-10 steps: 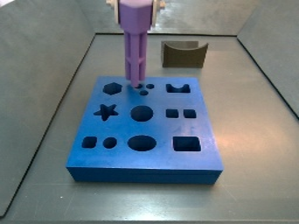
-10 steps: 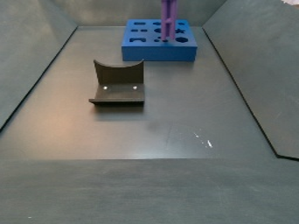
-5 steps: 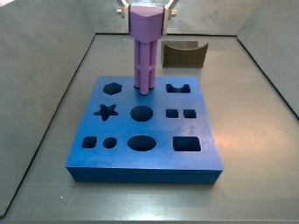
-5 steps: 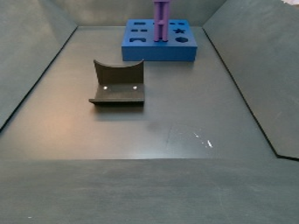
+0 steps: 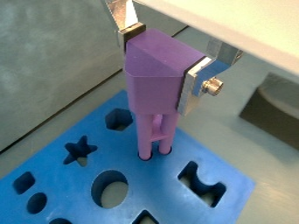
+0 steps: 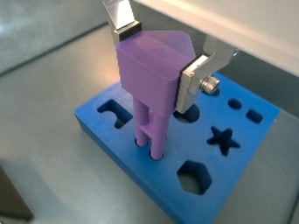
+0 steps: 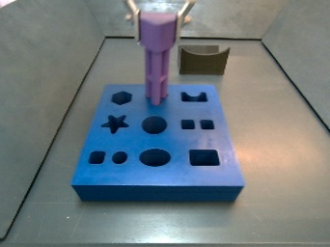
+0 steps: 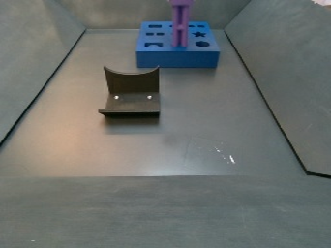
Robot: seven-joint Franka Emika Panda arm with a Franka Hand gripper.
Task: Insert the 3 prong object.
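Note:
The 3 prong object (image 7: 157, 58) is a tall lilac peg standing upright on the blue block (image 7: 154, 180), its lower end in a back-row hole between the hexagon hole (image 7: 123, 96) and the notched hole (image 7: 196, 96). My gripper (image 7: 158, 13) is shut on its thick upper part. Both wrist views show the peg (image 5: 158, 79) (image 6: 152, 79) between the silver fingers (image 5: 198, 77) (image 6: 194, 77), pads against its sides. The gripper (image 5: 163, 59) (image 6: 159, 56) is straight above the block (image 5: 163, 192) (image 6: 170, 171). A side view shows the peg (image 8: 180, 24) on the block (image 8: 175, 60) far back.
A dark olive curved block (image 7: 204, 60) stands on the grey floor behind the blue block, and shows nearer in a side view (image 8: 130, 92). Grey walls enclose the floor on the left, right and back. The blue block has several other open holes, including a star (image 7: 115, 123).
The peg has shifted sideways over its hole and come down; its lower end now covers the hole that was visible beside it a second ago.

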